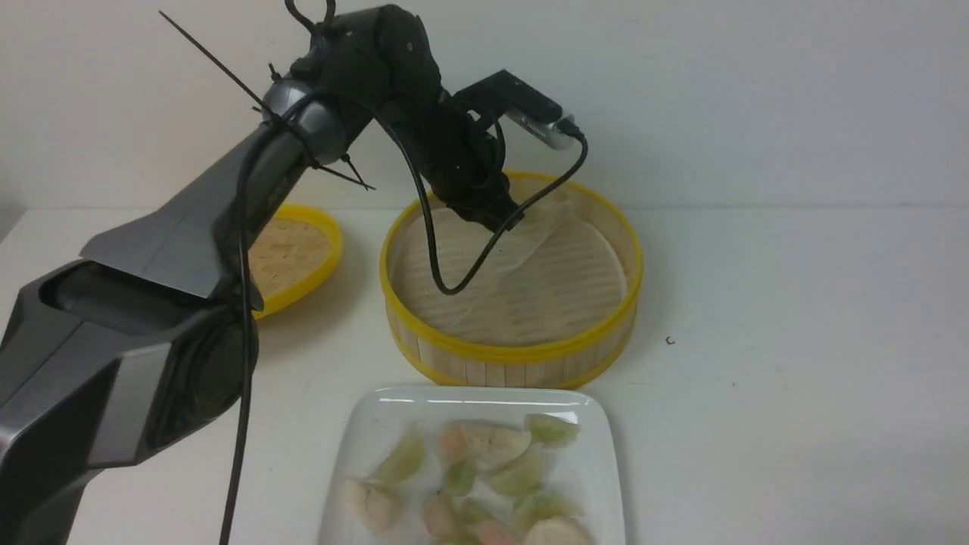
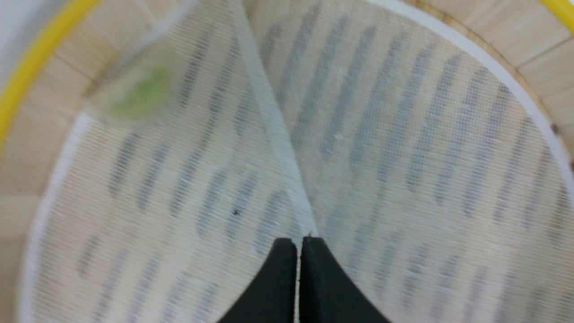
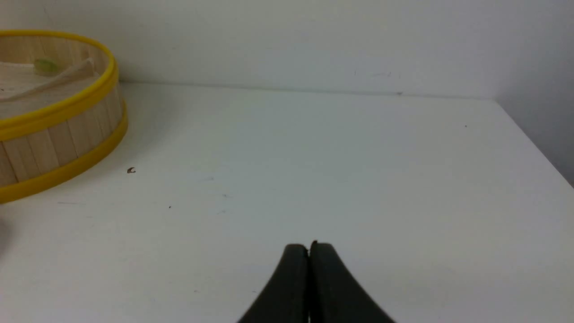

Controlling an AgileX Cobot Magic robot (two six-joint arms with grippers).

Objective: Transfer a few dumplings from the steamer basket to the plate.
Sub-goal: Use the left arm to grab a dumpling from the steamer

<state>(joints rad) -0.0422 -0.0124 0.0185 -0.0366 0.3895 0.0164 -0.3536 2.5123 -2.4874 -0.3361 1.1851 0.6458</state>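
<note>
The steamer basket (image 1: 515, 356) stands mid-table, with its whitish mesh liner (image 1: 530, 280) on the floor. My left gripper (image 1: 503, 219) reaches into its far side and is shut on a raised fold of the liner (image 2: 278, 148). One green dumpling (image 2: 139, 92) shows blurred through the lifted mesh by the basket wall; it also shows in the right wrist view (image 3: 45, 66). Several dumplings (image 1: 484, 443) lie on the white plate (image 1: 363, 424) in front of the basket. My right gripper (image 3: 309, 246) is shut and empty above bare table, right of the basket (image 3: 58, 134).
The flat woven lid (image 1: 303, 250) with a yellow rim lies left of the basket, partly behind my left arm. A cable (image 1: 454, 280) hangs from the left wrist over the basket. The wall runs along the table's far edge. A small dark speck (image 1: 669, 341) lies right of the basket.
</note>
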